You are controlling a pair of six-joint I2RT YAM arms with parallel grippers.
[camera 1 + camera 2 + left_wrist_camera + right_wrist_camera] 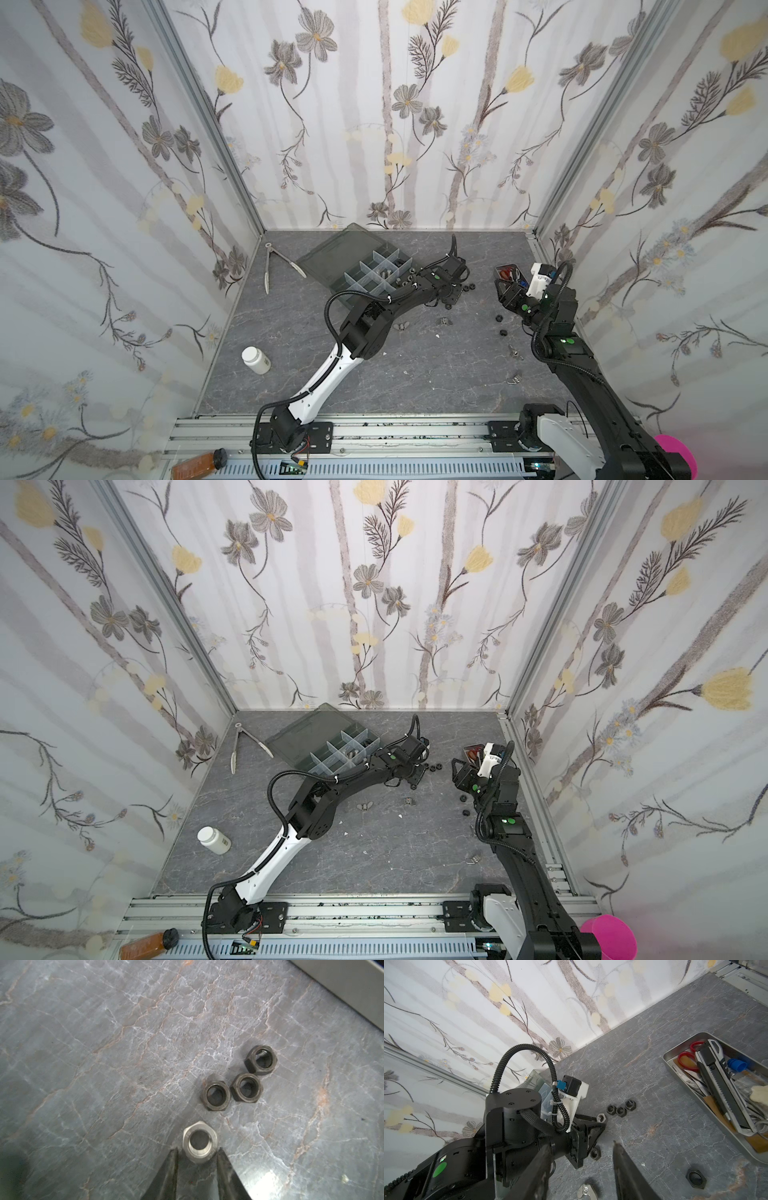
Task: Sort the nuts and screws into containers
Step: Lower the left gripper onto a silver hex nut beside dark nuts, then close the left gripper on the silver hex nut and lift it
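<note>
Left gripper point(198, 1149) straddles a silver nut point(200, 1142) on the table point(104, 1064), jaws apart and not clamped.
Both wrist views show this nut, just beside three black nuts point(247, 1086). Both top views show the organizer box point(376, 272) nearby. The right gripper point(581, 1144) hovers with jaws apart and empty near the tool tray point(682, 1044).

No legible text, brand or number anywhere; label on the white bottle point(255, 360) too small
</note>
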